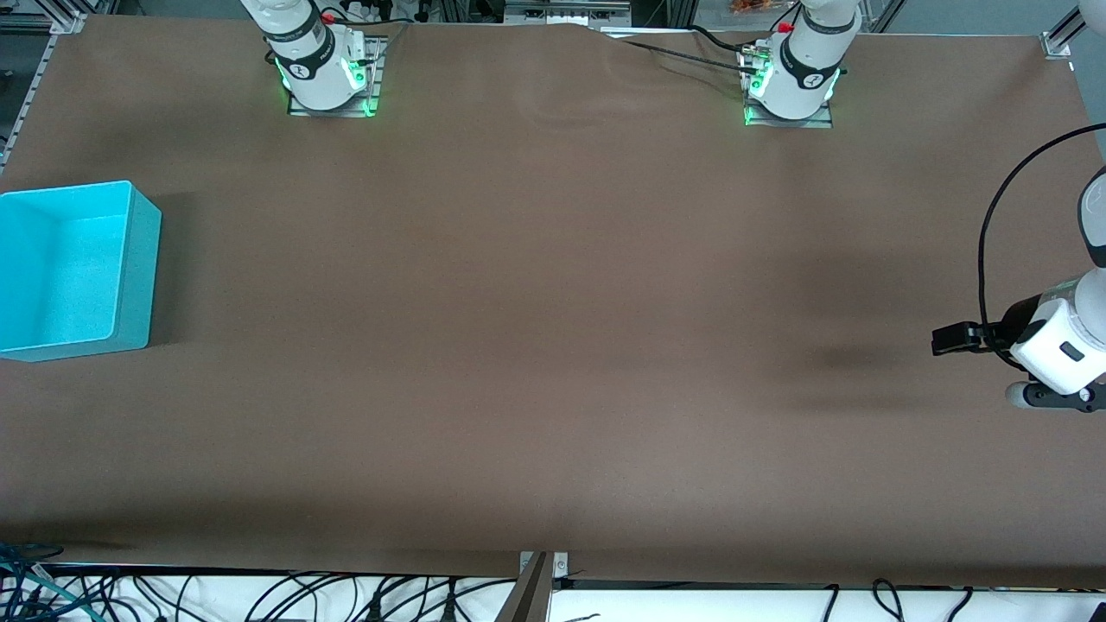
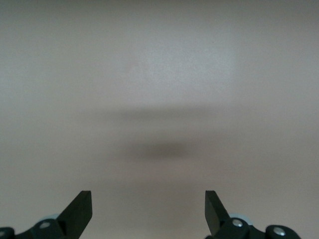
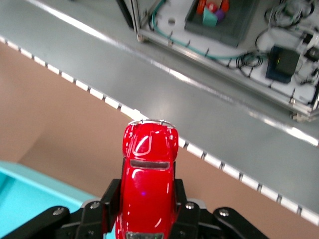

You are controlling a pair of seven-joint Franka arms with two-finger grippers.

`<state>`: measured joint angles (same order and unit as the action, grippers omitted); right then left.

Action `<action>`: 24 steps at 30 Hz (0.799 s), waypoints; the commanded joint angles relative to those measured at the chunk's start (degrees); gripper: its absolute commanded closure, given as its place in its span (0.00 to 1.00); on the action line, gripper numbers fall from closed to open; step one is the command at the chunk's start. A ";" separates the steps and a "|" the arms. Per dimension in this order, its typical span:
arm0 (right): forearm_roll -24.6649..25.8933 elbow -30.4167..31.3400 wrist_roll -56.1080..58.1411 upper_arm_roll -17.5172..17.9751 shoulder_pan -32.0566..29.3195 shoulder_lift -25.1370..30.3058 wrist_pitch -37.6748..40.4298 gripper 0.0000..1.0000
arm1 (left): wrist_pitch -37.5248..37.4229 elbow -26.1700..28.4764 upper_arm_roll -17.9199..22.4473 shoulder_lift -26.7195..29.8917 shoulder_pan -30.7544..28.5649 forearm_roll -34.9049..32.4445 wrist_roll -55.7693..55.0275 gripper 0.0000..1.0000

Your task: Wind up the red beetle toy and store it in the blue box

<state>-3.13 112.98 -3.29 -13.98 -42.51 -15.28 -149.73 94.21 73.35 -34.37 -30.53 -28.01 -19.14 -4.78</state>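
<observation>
Brown paper covers the big table. At the right arm's end sits a light blue plastic box. Above its edge, the right gripper squeezes a shiny red beetle toy car. Over bare table, the left gripper hangs wide open.

Red car, cyan box, brown table

The beetle is glossy red with a dark window; the box is plain light cyan; the table is matte brown; gripper fingers are black.
</observation>
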 commanded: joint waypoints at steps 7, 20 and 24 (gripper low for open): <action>-0.56 -9.45 7.16 0.97 1.03 -0.45 16.93 1.00 | -0.96 -0.92 0.10 -0.14 1.03 -1.52 1.09 0.00; -1.00 -9.00 10.31 7.04 1.56 -2.92 21.92 1.00 | -0.96 -0.84 0.10 -0.14 1.03 -1.52 1.09 0.00; -1.17 -9.88 14.10 7.65 2.08 -2.04 28.08 1.00 | -0.96 -0.84 0.10 -0.14 1.03 -1.52 1.09 0.00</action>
<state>-3.13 104.43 5.62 -7.29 -39.99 -19.39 -128.65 94.21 73.35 -34.40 -30.53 -27.44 -19.14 -4.78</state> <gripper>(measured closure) 0.533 0.000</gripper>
